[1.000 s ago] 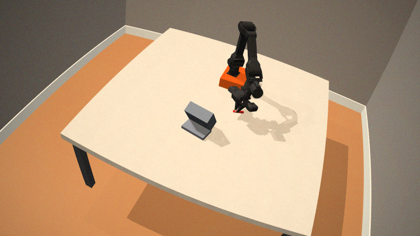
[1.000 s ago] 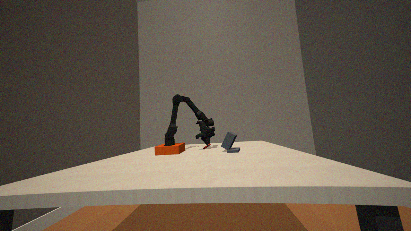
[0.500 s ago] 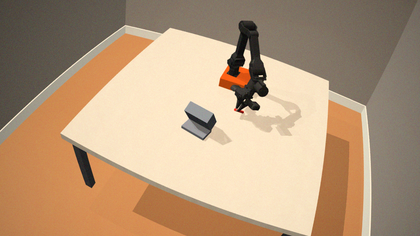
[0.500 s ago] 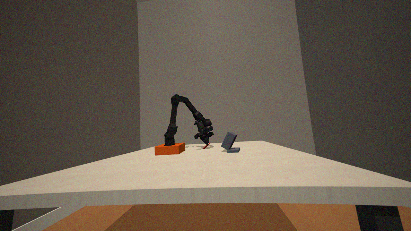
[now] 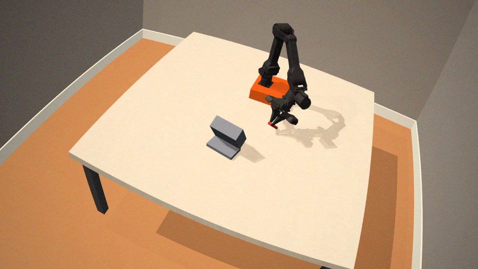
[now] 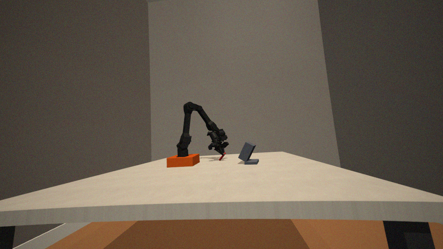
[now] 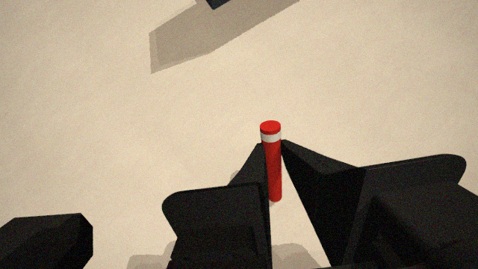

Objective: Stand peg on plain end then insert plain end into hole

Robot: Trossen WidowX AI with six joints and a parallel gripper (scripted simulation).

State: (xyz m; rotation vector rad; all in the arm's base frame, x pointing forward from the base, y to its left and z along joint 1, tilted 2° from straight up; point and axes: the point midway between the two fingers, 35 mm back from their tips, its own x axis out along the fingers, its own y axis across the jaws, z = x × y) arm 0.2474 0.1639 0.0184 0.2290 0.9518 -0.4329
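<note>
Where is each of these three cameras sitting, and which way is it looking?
Top: high above one table corner, looking down on the whole arm, its orange base and the grey panel.
Exterior: low, near the table edge, looking across at the arm sideways.
Wrist: on the arm itself, looking along the gripper at the table; the black fingers and the red peg show.
All three show the red peg clamped in the gripper.
</note>
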